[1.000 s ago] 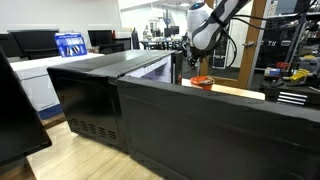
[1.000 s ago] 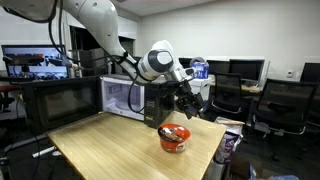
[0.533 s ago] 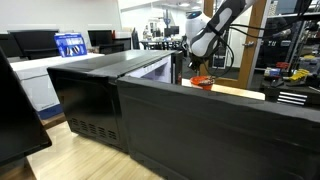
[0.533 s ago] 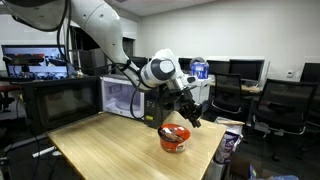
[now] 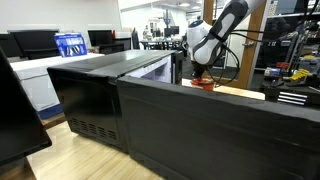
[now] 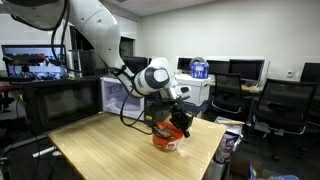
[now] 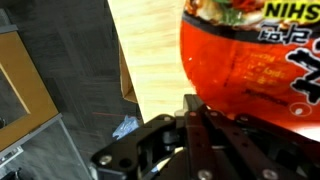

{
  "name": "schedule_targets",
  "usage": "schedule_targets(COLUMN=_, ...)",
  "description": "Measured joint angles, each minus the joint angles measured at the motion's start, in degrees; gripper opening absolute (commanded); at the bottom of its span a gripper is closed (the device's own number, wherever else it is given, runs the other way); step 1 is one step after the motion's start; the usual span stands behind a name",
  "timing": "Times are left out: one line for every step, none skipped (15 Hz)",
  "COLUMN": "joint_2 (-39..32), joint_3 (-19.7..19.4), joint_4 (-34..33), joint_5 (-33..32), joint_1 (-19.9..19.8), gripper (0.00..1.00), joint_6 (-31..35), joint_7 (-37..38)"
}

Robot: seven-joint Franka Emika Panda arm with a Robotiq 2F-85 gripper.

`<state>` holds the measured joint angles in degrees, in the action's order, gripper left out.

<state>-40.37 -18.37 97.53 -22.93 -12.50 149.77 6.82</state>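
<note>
Wrist view: claw (image 7: pixel 195 108) fully closed at noodle cup (image 7: pixel 255 60) side; cup upright, axis vertical, grip unclear.

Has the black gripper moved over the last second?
Yes. The black gripper has dropped down to the side of the red noodle cup on the light wooden table.

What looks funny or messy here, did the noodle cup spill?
Nothing looks spilled or broken. The red noodle cup sits on the wooden table with no mess showing around it. The fingers are pressed shut right by the cup, seen in the wrist view. Whether the cup leans a bit is too small to tell.
</note>
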Motion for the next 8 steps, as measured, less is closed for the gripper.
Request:
schedule_targets(joint_2=0.8, joint_3=0.3, joint_4=1.5, joint_5=0.0, joint_1=0.1, gripper=0.00, joint_6=0.2, joint_7=-0.5)
schedule_targets(joint_2=1.8, joint_3=0.5, joint_4=3.2, joint_5=0.0, joint_1=0.2, gripper=0.00, joint_6=0.4, joint_7=-1.0)
schedule_targets(joint_2=3.4, joint_3=0.8, joint_4=5.7, joint_5=0.0, joint_1=0.5, gripper=0.00, joint_6=0.9, joint_7=-1.6)
schedule_targets(joint_2=4.7, joint_3=1.0, joint_4=7.6, joint_5=0.0, joint_1=0.8, gripper=0.00, joint_6=1.4, joint_7=-2.1)
schedule_targets(joint_2=6.3, joint_3=1.2, joint_4=9.9, joint_5=0.0, joint_1=1.2, gripper=0.00, joint_6=1.9, joint_7=-2.7)
schedule_targets(joint_2=7.9, joint_3=1.3, joint_4=12.3, joint_5=0.0, joint_1=1.7, gripper=0.00, joint_6=2.4, joint_7=-3.3)
schedule_targets(joint_2=9.7, joint_3=1.3, joint_4=14.8, joint_5=-0.1, joint_1=2.2, gripper=0.00, joint_6=3.1, joint_7=-3.9)
schedule_targets(joint_2=11.5, joint_3=1.3, joint_4=17.1, joint_5=-0.2, joint_1=2.8, gripper=0.00, joint_6=3.6, joint_7=-4.5)
